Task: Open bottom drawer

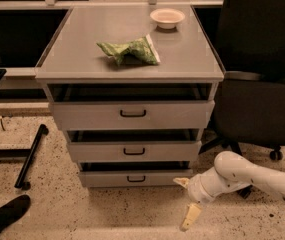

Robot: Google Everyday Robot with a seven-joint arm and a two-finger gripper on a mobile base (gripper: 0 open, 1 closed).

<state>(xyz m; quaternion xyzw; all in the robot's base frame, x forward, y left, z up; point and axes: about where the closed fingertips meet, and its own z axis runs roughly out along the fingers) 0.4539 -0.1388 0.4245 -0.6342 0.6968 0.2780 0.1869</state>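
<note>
The grey cabinet point(132, 74) has three drawers, each with a small black bar handle. The bottom drawer point(107, 178) has the slimmest front, and its handle point(136, 179) is at the centre. A dark gap shows above its front. My gripper point(186, 200) is at the end of the white arm point(242, 176), low over the floor, just right of the bottom drawer's right end. It is open and empty. One finger point(182, 181) is close to the drawer's right corner, and the other finger point(190, 217) points down at the floor.
A green crumpled bag point(128, 50) and a white bowl point(167, 17) lie on the cabinet top. A black office chair point(262, 99) stands to the right, behind my arm. A black stand leg point(29, 156) and a dark shoe point(4, 216) are on the floor at left.
</note>
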